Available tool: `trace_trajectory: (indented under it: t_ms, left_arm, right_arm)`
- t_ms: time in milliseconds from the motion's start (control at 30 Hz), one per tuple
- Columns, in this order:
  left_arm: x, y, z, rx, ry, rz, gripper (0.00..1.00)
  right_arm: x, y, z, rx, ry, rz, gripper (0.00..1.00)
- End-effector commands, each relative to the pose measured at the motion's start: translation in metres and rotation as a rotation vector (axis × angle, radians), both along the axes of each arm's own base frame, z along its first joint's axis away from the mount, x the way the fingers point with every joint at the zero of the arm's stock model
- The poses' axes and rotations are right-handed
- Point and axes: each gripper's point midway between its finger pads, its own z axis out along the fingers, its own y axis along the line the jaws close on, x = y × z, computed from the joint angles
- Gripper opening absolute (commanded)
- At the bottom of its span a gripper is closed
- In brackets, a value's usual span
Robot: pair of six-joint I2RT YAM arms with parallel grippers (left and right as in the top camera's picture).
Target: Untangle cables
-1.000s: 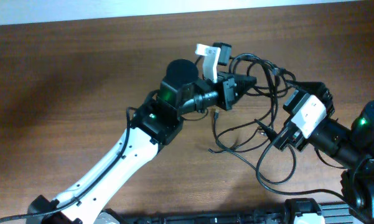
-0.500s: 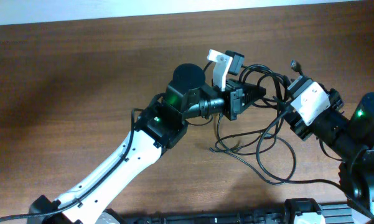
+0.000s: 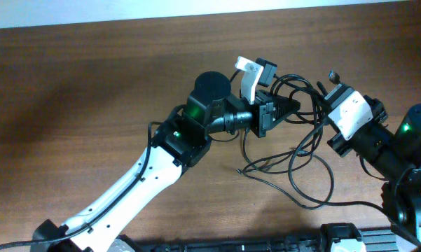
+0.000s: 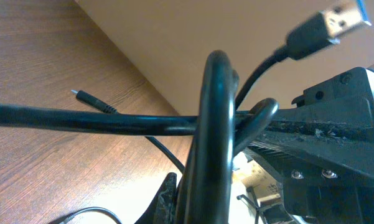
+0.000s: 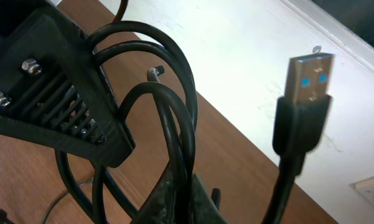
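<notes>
Overhead I'm seeing the left gripper point(image 3: 293, 108) and right gripper point(image 3: 323, 114) clenching the thin black tangled cables point(image 3: 302, 165) over the brown wooden table point(image 3: 84, 84); the wrist views are revealing a blue-tongued silver USB plug point(image 5: 310, 78)

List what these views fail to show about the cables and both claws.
Overhead: the cables between the left claw and the right claw are too thin and dark to trace which cord crosses which.
Left wrist: a near loop mostly hides that claw's fingertips; the USB plug is blurred.
Right wrist: the pinch point is cut off by the bottom edge, black on black.
</notes>
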Motion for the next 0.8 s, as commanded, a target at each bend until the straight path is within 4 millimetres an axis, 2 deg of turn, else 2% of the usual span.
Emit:
trace_trajectory:
  t_ms: [0,167,300,433,567,733,767]
  left_arm:
    - [-0.006,-0.001,0.008,-0.014,-0.030,-0.030,0.00]
    - [0.025,0.014,0.005,0.001,-0.036,0.098,0.00]
    - [0.058,0.039,0.005,-0.016,0.050,0.218,0.00]
    - [0.080,0.062,0.002,-0.033,0.131,0.295,0.00]
    - [0.090,0.078,-0.006,-0.018,0.184,0.321,0.00]
    - [0.086,0.079,-0.005,-0.022,0.194,0.278,0.00]
    - [0.085,0.079,-0.005,-0.022,0.194,0.275,0.00]
  right_arm:
    - [0.001,-0.002,0.004,0.047,0.014,-0.032,0.04]
    - [-0.003,-0.001,0.005,0.083,0.028,-0.044,0.04]
    - [-0.011,-0.001,0.006,0.082,0.025,-0.044,0.04]
    - [-0.016,-0.001,0.007,0.082,0.025,-0.044,0.04]
    - [-0.017,-0.002,0.005,0.081,0.031,-0.049,0.04]
    - [-0.015,-0.006,0.004,0.112,0.049,-0.090,0.04]
    - [-0.016,-0.006,0.004,0.121,0.054,-0.093,0.14]
